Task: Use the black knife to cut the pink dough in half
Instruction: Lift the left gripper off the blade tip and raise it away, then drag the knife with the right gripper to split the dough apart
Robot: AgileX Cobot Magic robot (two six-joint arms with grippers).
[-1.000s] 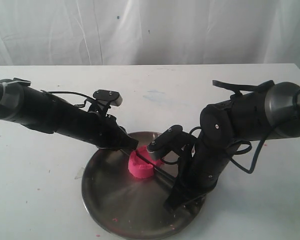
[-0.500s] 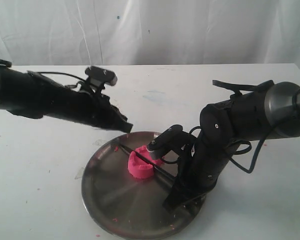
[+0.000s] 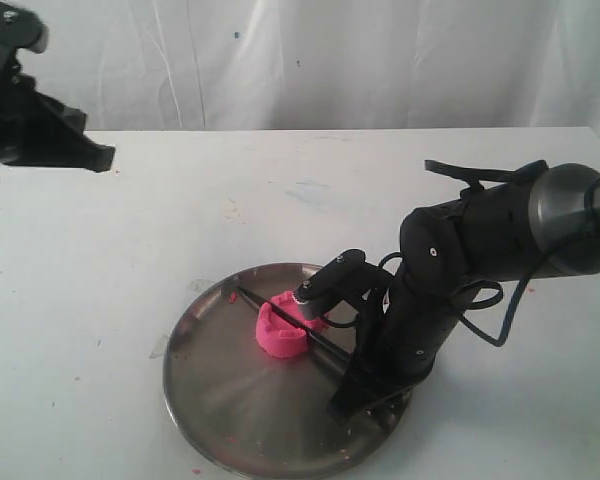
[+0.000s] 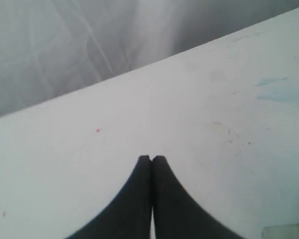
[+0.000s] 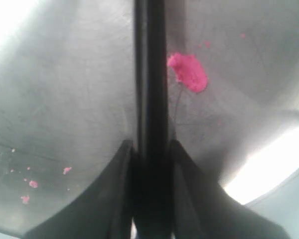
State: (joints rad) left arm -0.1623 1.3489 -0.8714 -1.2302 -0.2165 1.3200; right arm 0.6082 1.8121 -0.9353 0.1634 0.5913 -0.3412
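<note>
The pink dough (image 3: 280, 337) lies in two pieces on the round steel plate (image 3: 230, 400). The black knife (image 3: 280, 316) rests between the dough's two pieces, its tip toward the plate's back left rim. My right gripper (image 3: 348, 388) is shut on the knife's handle at the plate's right side. In the right wrist view the knife (image 5: 149, 74) runs straight out from between the right gripper (image 5: 150, 145), with a small pink scrap showing beside the blade. My left gripper (image 3: 102, 158) hangs shut and empty over the table's far left; in its wrist view the left gripper (image 4: 151, 158) is above bare table.
Tiny pink crumbs (image 5: 29, 184) are scattered on the plate and on the white table (image 3: 310, 190). A white curtain (image 3: 300, 60) closes off the back. The right arm's cables (image 3: 500, 320) loop out beside the plate.
My left arm has pulled away from the dough, rising and swinging to the far left. The right gripper, the knife and the dough have not moved.
</note>
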